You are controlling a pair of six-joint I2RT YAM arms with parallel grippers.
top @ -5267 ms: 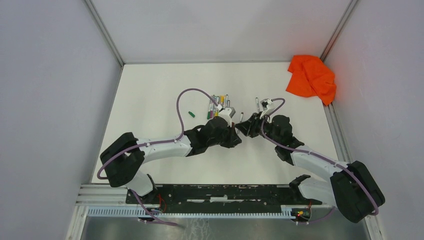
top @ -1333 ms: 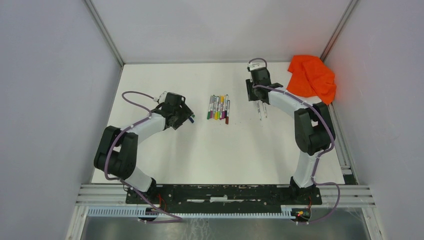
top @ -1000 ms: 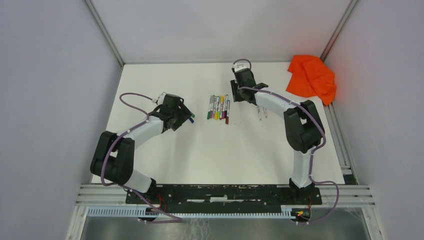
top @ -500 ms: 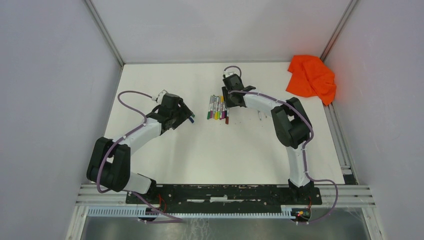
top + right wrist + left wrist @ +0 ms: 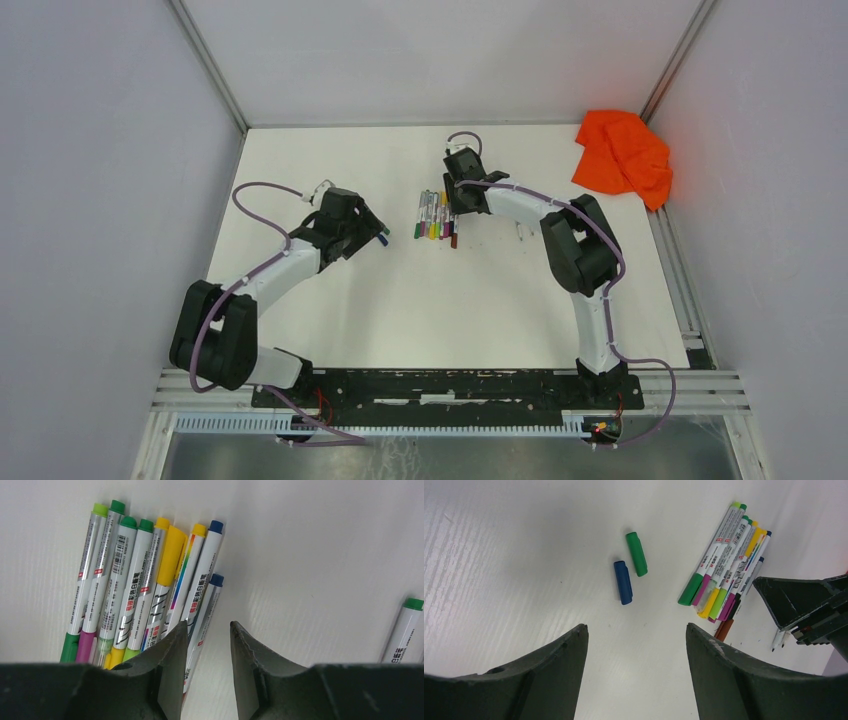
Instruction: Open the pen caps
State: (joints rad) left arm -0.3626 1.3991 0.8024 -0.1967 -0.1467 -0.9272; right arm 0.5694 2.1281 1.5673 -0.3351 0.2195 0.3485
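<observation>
Left gripper (image 5: 635, 635) wide open, empty, above loose green plastic cap (image 5: 636, 553) and blue plastic cap (image 5: 623, 582) (lying just beside each other). Right gripper (image 5: 207, 630) parted, holding nothing, over bundled grey-white marker pens (image 5: 145, 580).

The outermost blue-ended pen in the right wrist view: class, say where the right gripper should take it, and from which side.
Probably across its grey-white barrel, from above at a slant. The outermost blue-ended pen lies flat at the row's edge: bare table on its right, a neighbour pen against its left. The open right gripper hangs over it.
</observation>
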